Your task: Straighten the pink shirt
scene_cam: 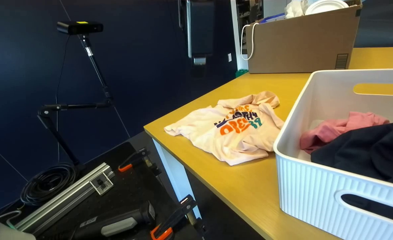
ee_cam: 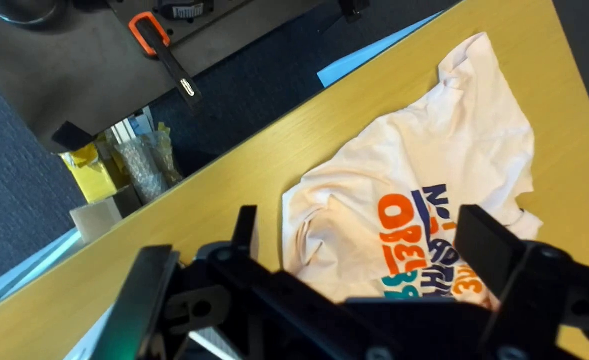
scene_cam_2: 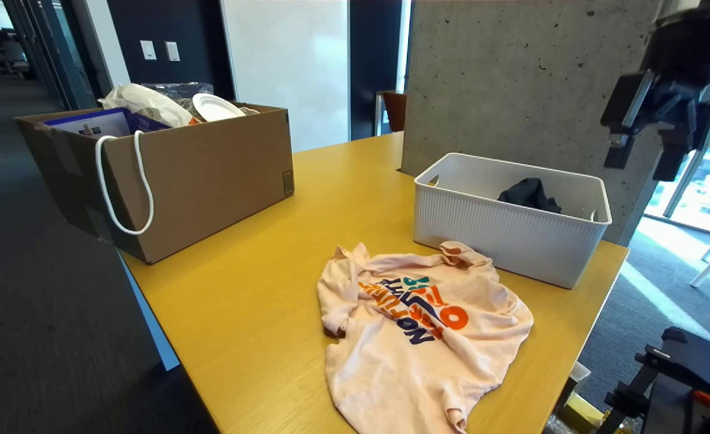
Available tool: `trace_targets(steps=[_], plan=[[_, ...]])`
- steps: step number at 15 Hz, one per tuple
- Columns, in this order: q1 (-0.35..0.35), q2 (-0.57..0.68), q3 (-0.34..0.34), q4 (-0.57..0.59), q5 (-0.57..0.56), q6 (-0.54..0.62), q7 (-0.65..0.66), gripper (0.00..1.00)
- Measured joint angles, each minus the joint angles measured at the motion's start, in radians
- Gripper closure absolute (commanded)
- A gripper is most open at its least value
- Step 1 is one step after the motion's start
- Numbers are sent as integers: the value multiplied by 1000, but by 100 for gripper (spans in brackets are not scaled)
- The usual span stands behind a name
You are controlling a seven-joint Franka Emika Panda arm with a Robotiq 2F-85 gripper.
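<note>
The pink shirt lies wrinkled on the yellow table, its printed graphic facing up. It also shows in an exterior view with bunched, folded edges near the basket side. In the wrist view the shirt has a creased, curled edge at its left and one sleeve stretching to the upper right; its lower part is hidden behind the gripper. My gripper is raised in the air, apart from the shirt. In the wrist view the gripper has its fingers wide apart with nothing between them.
A white basket stands beside the shirt at the table edge, holding deeper pink cloth and dark cloth. A filled cardboard box stands on the table. A concrete pillar rises behind the basket.
</note>
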Motion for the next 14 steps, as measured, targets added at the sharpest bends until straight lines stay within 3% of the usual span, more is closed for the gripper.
trace_targets(steps=[7,14], plan=[[26,310,67,38,0,284,170,0],[16,504,71,71,0,383,198,0]])
